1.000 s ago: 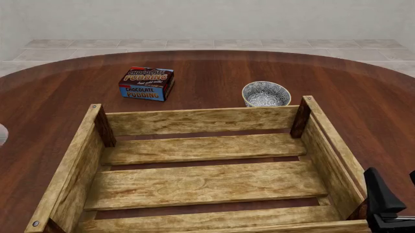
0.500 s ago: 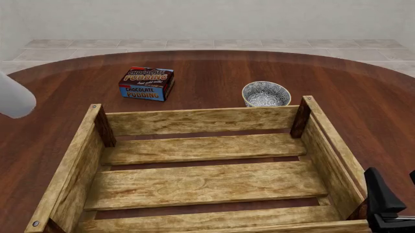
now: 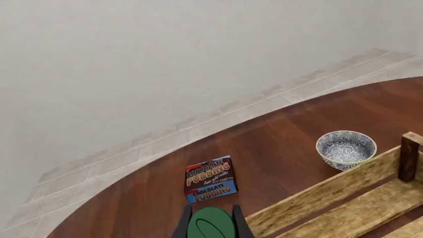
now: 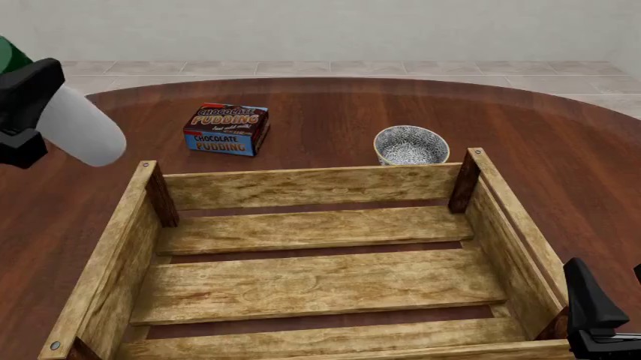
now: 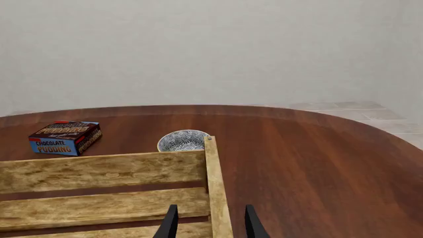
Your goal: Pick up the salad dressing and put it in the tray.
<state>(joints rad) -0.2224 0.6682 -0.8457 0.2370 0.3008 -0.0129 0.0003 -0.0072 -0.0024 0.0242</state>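
Salad dressing point(image 4: 82, 127) hangs in the air at the far left of the front view, tilted, its white body slanting down toward the crate's left wall and its green cap point(image 3: 211, 224) up at the picture's edge. The left gripper point(image 4: 22, 112) clamps the bottle near its neck; in the left wrist view the dark fingers point(image 3: 182, 227) sit tight against either side of the cap. The bottle is outside the crate point(image 4: 112, 247), above bare table point(image 4: 60, 217) near the far left corner post point(image 4: 161, 196). Beyond that corner lies the pudding box point(image 4: 227, 129), well apart from the far wall, with open wood all around it. The crate's slatted floor holds nothing. The small patterned bowl point(image 4: 410, 145) sits just beyond the far wall, close to the far right post. The right gripper point(image 5: 209, 223) hovers low at the crate's near right corner, its fingers parted and holding nothing, straddling the right wall's top edge. Right of that wall the table runs bare to its curved rim.
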